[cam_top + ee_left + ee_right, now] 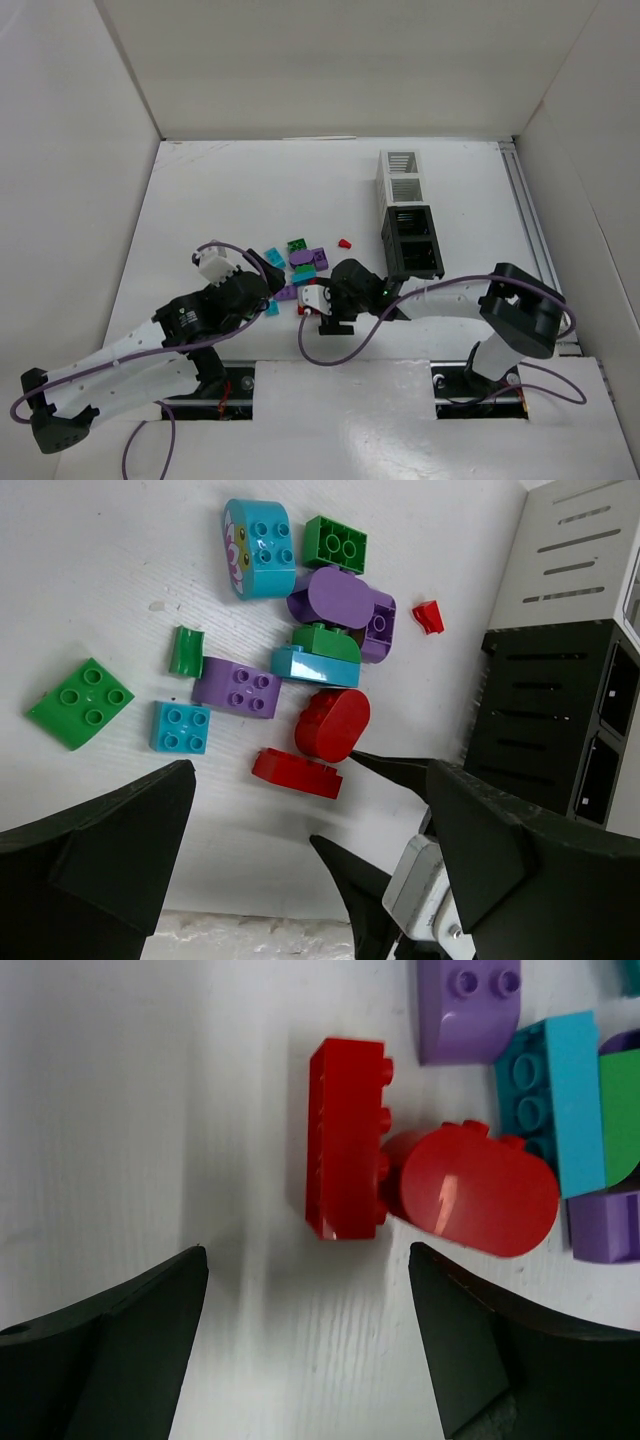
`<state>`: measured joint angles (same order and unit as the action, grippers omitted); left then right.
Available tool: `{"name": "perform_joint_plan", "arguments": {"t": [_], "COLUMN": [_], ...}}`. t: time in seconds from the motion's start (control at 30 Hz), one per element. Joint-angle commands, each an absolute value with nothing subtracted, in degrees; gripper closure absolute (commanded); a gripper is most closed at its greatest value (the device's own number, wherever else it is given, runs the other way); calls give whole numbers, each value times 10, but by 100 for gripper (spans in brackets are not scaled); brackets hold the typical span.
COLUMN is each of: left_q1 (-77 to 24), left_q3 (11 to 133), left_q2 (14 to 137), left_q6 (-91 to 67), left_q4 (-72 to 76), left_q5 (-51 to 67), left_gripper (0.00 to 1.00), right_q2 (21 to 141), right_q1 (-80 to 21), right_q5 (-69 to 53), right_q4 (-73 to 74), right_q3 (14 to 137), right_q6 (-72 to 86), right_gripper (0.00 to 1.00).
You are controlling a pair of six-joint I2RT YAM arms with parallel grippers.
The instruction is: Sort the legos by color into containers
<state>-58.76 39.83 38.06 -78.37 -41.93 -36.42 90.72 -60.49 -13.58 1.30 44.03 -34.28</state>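
red lego (345, 1140), cyan brick (262, 546), possibly flower-printed

Bare table (225, 190) lies free at 10 to 12 o'clock of the brick pile (300, 262). The bins (408, 215) block 2 o'clock; the left gripper (266, 289) and right gripper (310, 305) crowd 5 to 8 o'clock.

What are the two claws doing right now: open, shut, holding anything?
Left gripper: open, holding nothing.
Right gripper: open, holding nothing; a red brick lies just beyond its fingertips.

white table (220, 200) | loose legos (309, 258) clustered mid-table | containers (388, 188) in a row just right of them
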Motion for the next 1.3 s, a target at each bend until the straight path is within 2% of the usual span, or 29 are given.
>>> {"name": "perform_joint_plan", "arguments": {"t": [0.0,0.17,0.27,0.4,0.5,0.53,0.6,0.67,0.77,0.93,1.03,1.1,1.27], "left_q1": [-589,-589,-589,-589,-589,-589,-589,-589,-589,-589,-589,-589,-589], "left_q3": [396,396,396,396,396,396,396,396,396,402,402,396,384], "left_q2": [377,377,377,377,377,377,377,382,382,382,377,377,411], "left_q6": [-783,-783,-783,-788,-788,-788,-788,-788,-788,-775,-753,-714,-638], "left_q4": [-425,-431,-436,-436,-436,-436,-436,-436,-436,-431,-398,-371,-274], "left_q5": [-374,-374,-374,-374,-374,-374,-374,-374,-374,-384,-384,-384,-352], "left_gripper": [0,0,0,0,0,0,0,0,0,0,0,0,0], "right_q2": [928,963,969,974,974,974,967,947,894,802,755,720,689], "right_q1": [-611,-611,-611,-611,-611,-611,-611,-611,-611,-611,-586,-535,-355], "right_q5": [-146,-152,-158,-169,-175,-188,-202,-215,-230,-200,-160,-132,-83], "right_q4": [-40,-52,-59,-69,-69,-69,-69,-69,-69,-25,38,106,190], "right_q3": [468,493,498,498,493,493,493,493,481,481,520,554,635], "right_q6": [-326,-309,-304,-304,-299,-299,-306,-306,-306,-313,-323,-329,-334], "right_gripper": [14,14,19,29,41,51,58,59,71,78,79,79,79]}}
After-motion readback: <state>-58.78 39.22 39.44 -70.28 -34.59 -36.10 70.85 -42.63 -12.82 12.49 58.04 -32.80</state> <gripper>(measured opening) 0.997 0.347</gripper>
